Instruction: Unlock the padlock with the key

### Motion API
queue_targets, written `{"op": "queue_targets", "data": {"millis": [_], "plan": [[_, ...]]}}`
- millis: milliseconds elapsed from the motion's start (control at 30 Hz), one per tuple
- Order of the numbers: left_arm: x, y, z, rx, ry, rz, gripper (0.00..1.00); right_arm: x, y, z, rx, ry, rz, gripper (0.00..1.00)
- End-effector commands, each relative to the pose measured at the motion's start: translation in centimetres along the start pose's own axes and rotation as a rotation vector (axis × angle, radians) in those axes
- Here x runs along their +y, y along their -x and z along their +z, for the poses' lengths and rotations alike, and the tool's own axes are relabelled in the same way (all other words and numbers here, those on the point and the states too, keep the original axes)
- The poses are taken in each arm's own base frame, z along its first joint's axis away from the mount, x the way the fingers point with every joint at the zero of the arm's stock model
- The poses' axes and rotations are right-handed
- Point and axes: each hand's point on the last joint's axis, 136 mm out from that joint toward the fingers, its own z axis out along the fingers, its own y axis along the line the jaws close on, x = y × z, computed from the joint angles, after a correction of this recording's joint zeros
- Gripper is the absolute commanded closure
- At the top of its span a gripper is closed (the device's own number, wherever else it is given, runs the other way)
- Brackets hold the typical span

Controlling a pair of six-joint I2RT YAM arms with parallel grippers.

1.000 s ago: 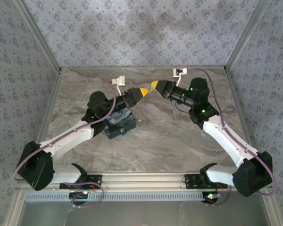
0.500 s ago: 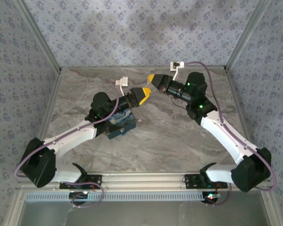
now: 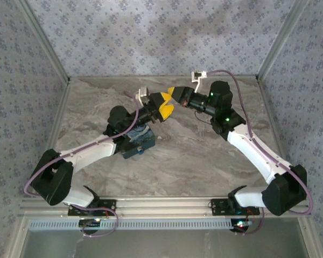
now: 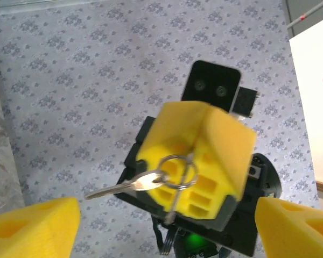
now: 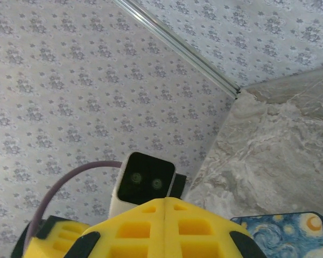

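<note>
The right gripper (image 4: 196,141) holds its yellow fingers pressed together on a thin key ring (image 4: 177,172), raised over the far middle of the table (image 3: 204,156). A silver key (image 4: 124,187) juts left from the ring. The left gripper (image 3: 162,105), just beside it, has its fingers wide apart.

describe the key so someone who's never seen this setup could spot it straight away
In the left wrist view, find the right gripper, the shut yellow wedge in the middle against the patterned wall. Its tip holds a metal ring, and the key sticks out leftward from it. It is the bright silver blade lying sideways among bulky yellow and black parts.
</note>
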Motion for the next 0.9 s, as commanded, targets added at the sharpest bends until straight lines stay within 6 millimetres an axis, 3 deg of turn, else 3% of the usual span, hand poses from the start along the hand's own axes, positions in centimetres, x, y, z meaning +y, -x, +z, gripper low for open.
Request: {"op": "queue_targets", "data": {"millis": [0,267,733,867], "plan": [[-3.1,0.6,0.0,-0.019,-0.117,-0.03,0.21,0.9,0.6,-1.4,-0.035,-0.007,-0.106,1.0],[-2.8,0.5,0.4,-0.004,-0.108,-0.066,0.36,1.2,0.1,-2.4,-0.042,-0.008,-0.219,1.0],[-2.2,0.5,0.8,0.008,-0.094,-0.081,0.38,1.5,-2.3,-2.2,0.04,0.045,-0.227,1.0],[-1.7,0.4,1.2,0.025,-0.078,-0.093,0.34,1.8,-2.5,-2.0,0.052,0.048,-0.279,1.0]]}}
